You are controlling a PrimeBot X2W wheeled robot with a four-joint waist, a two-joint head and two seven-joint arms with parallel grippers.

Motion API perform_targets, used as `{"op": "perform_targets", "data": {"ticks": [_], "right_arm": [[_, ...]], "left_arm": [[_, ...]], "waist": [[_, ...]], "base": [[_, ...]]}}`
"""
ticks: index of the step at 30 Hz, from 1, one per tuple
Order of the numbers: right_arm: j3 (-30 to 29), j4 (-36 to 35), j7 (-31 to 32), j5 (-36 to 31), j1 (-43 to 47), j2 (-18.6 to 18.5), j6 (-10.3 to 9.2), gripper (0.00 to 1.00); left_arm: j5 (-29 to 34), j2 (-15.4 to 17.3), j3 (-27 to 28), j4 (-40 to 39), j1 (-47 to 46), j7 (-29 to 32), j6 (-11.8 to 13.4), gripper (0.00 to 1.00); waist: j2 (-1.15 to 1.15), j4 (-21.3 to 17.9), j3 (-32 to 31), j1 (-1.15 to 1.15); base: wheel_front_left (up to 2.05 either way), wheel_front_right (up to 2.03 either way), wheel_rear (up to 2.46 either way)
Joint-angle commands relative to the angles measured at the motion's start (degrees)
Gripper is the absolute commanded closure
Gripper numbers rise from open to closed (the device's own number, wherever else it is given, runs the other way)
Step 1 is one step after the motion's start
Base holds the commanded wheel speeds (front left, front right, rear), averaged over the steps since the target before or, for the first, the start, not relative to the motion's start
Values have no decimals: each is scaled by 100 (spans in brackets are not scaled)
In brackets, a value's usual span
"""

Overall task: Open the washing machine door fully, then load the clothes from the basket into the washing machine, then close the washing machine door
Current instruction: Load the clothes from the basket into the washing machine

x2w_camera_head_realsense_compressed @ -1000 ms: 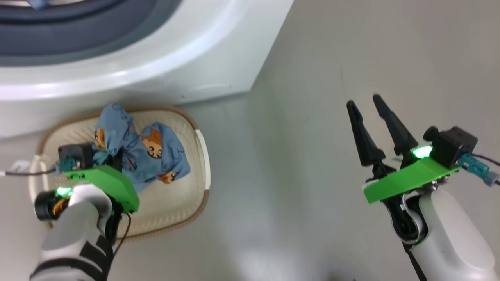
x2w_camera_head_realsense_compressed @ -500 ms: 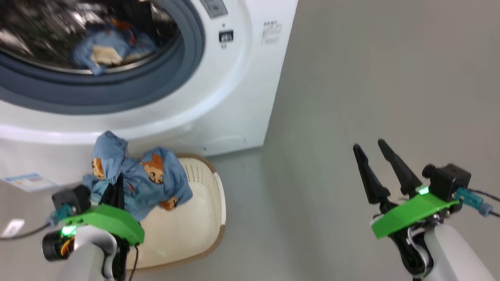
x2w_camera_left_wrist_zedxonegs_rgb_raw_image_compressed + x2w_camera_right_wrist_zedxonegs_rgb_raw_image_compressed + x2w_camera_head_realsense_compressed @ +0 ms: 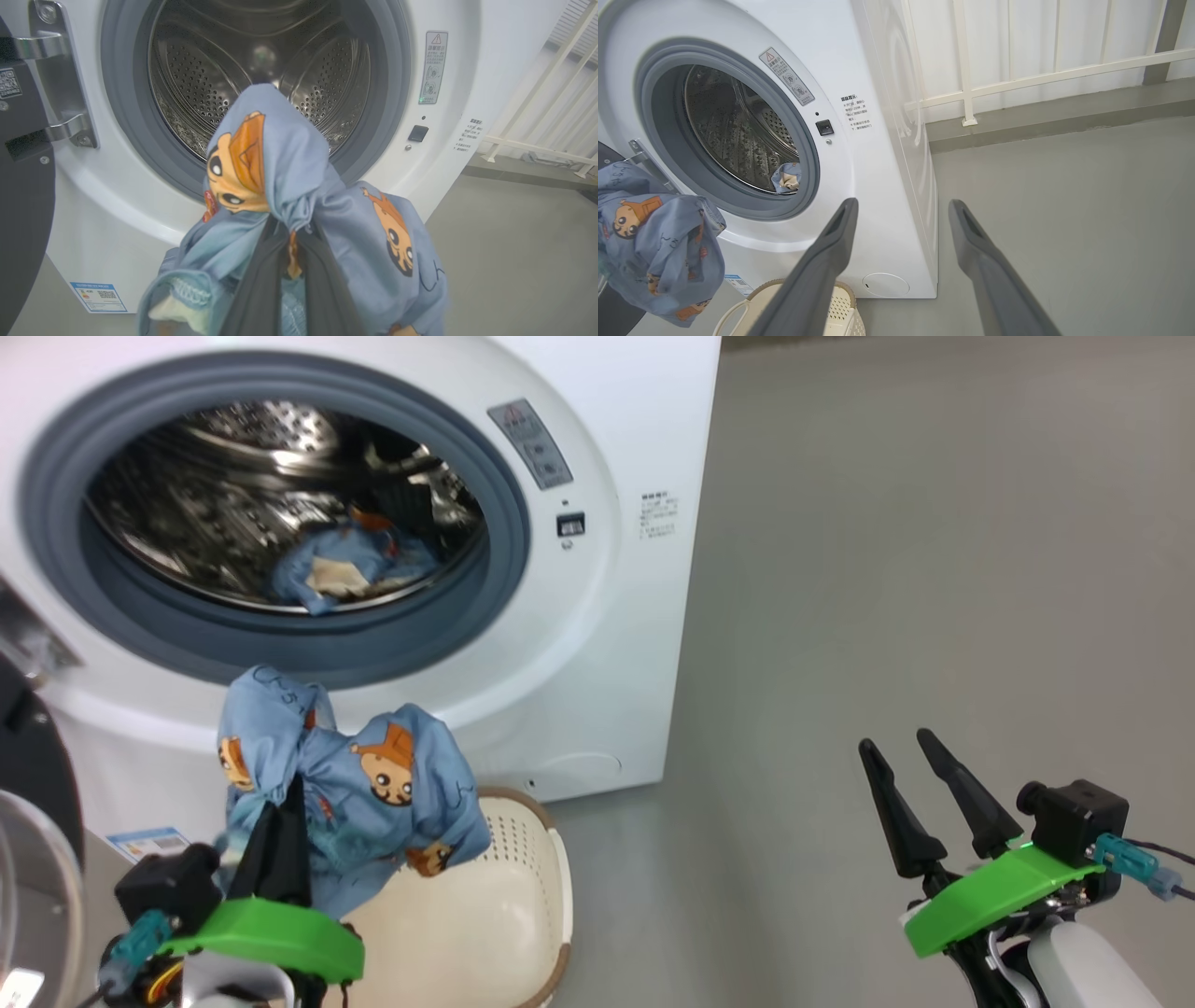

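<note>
Clearance matters: the left gripper (image 3: 291, 793), dark fingers pinched on the light blue cartoon-print garment (image 3: 392, 775) above the cream perforated basket (image 3: 523, 859), should carry it over the grey rubber gasket (image 3: 308, 653) and deep into the steel drum (image 3: 215, 523) of the white washing machine (image 3: 607, 644) before releasing. The right gripper (image 3: 896, 739) hangs spread, empty.

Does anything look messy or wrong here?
Mostly fine. One thing: the blue garment already in the washing machine lies right at the front edge of the drum, by the grey gasket, so it might slip forward. Nothing looks spilled or broken.
</note>
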Motion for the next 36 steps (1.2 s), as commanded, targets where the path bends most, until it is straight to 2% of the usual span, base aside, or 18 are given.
{"op": "perform_targets", "data": {"ticks": [1,4,8,17,22,31,36], "right_arm": [[104,-123,-68,-71,54,-71,9,0],[101,-122,-68,-79,123,-96,9,0],[106,-141,-68,-83,139,-131,9,0],[146,-169,-68,-72,138,-205,9,0],[154,-177,-68,-60,109,-230,9,0],[161,-253,-68,-40,-35,-192,9,0],[140,-324,-68,-21,-186,-116,9,0]], "left_arm": [[103,172,196,-255,-21,-11,57,100],[135,193,195,-855,288,132,247,100],[143,211,189,-1263,473,250,363,100],[89,210,177,-1582,582,331,442,100],[105,246,104,-1504,312,387,377,100],[178,339,94,-1072,-799,442,275,100],[153,363,104,-348,-1663,487,170,100]], "waist": [[0,93,-207,0],[0,135,-334,0],[0,170,-372,0],[0,209,-356,0],[0,221,-242,0],[0,121,202,0],[0,-57,657,0]], "base": [[0,0,0],[0,0,0],[0,0,0],[0,0,0],[0,0,0],[0,0,0],[0,0,0]]}}
